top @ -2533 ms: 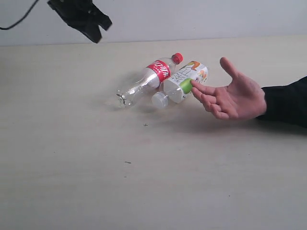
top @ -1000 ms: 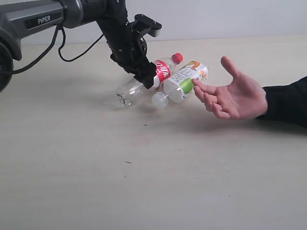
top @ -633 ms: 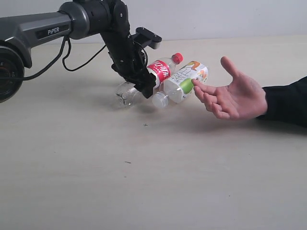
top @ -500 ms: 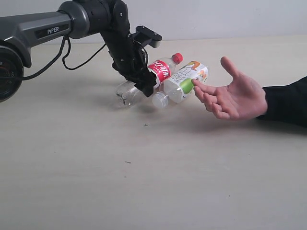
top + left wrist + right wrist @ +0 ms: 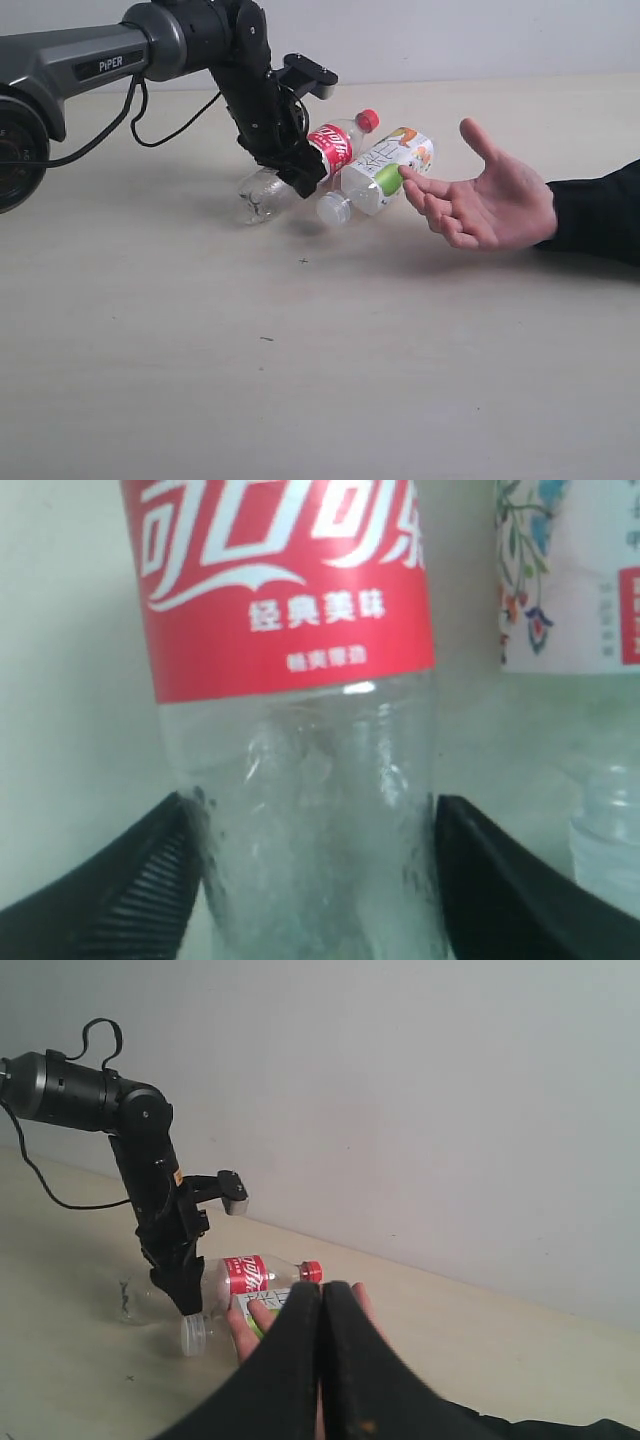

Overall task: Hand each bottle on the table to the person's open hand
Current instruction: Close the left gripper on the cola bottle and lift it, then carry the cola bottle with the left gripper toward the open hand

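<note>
L pincer (image 5: 312, 880) clamps the red-label bottle (image 5: 290, 600) by its clear body, still on the bench (image 5: 300, 380), for carrying to the open hand (image 5: 495, 200) near that bottle; R pincer (image 5: 322, 1292) closed, empty.

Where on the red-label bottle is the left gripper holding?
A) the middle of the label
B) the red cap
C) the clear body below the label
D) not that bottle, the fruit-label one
C: in the left wrist view the left gripper has its fingers pressed on both sides of the red-label bottle, on the clear body just below the label.
</note>
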Available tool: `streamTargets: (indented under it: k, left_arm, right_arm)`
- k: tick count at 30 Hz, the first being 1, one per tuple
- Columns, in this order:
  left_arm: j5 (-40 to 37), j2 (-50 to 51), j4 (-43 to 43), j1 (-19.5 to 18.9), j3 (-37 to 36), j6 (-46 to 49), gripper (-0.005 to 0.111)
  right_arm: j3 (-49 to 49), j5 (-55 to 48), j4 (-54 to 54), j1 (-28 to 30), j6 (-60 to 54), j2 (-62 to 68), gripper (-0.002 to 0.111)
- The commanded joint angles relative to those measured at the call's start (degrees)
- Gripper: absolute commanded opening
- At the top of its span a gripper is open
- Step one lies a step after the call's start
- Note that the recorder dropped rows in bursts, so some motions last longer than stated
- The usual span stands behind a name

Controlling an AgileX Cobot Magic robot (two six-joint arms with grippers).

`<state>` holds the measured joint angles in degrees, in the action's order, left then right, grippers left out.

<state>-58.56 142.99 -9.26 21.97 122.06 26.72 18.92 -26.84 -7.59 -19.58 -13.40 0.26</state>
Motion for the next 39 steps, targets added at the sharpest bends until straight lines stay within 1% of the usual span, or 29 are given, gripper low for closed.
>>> streamTargets:
  k: [1, 3, 4, 5, 12, 17, 22, 26, 29, 39]
  left_arm:
    - [0.01, -0.26, -0.31, 0.13, 0.53, -0.08, 0.032]
    - [0.31, -0.26, -0.31, 0.13, 0.53, -0.08, 0.015]
    - [0.42, -0.26, -0.31, 0.13, 0.53, -0.08, 0.002]
    - [0.42, -0.26, -0.31, -0.13, 0.53, -0.08, 0.0]
    - [0.42, -0.61, 1.52, -0.27, 0.53, -3.0, 0.001]
    - [-0.06, -4.2, 7.19, -0.27, 1.03, -14.64, 0.0]
    - [-4.6, -9.45, 7.58, -0.07, 3.54, -23.44, 0.0]
    - [-8.46, -13.38, 7.58, 1.04, 3.9, -31.92, 0.0]
    - [-11.4, -15.19, 7.58, 3.06, 3.9, -36.71, 0.0]
    - [-11.4, -19.46, 10.18, 13.86, 3.9, -46.18, 0.0]
  right_arm:
    - [-0.28, -0.04, 0.02, 0.25, -0.08, -0.26, 0.0]
    - [-0.28, -0.04, 0.02, 0.25, -0.08, -0.26, 0.0]
    - [-0.28, -0.04, 0.02, 0.25, -0.08, -0.26, 0.0]
    - [-0.28, -0.04, 0.02, 0.25, -0.08, -0.26, 0.0]
    - [-0.28, -0.04, 0.02, 0.25, -0.08, -0.26, 0.0]
    - [-0.28, -0.04, 0.02, 0.25, -0.08, -0.26, 0.0]
    - [-0.28, -0.04, 0.02, 0.25, -0.08, -0.26, 0.0]
    - [-0.28, -0.04, 0.02, 0.25, -0.08, -0.26, 0.0]
    - [-0.28, -0.04, 0.02, 0.25, -0.08, -0.26, 0.0]
    - [-0.28, -0.04, 0.02, 0.25, -0.08, -0.26, 0.0]
